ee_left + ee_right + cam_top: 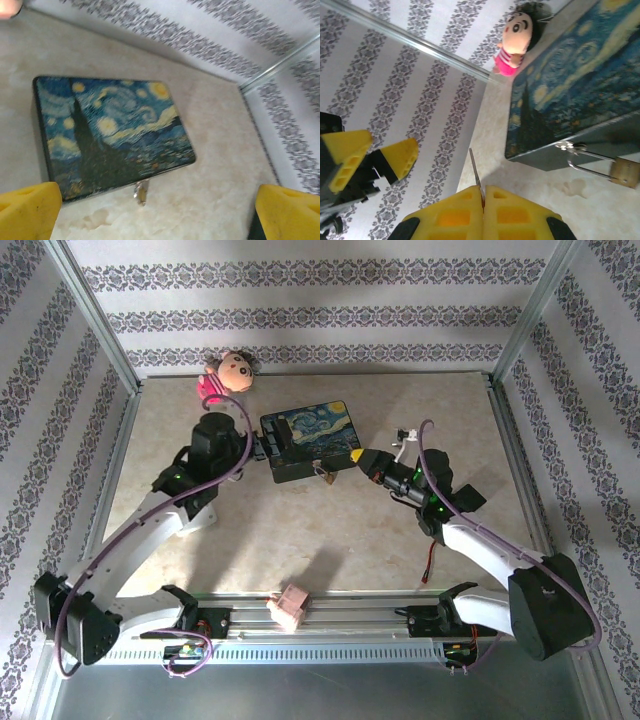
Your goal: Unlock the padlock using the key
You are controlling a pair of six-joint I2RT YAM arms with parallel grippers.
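Left gripper spread wide just left of the starry box; right gripper pinches the key near the padlock.

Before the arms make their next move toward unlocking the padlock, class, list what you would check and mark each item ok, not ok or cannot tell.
1. Key gripped: ok, its blade pokes out of the shut right gripper.
2. Padlock in sight: ok, hanging from the box hasp.
3. Key at padlock: not ok, clearly apart.
4. Keyhole facing the key: cannot tell.
5. Left gripper steadying the box: not ok, open and holding nothing.
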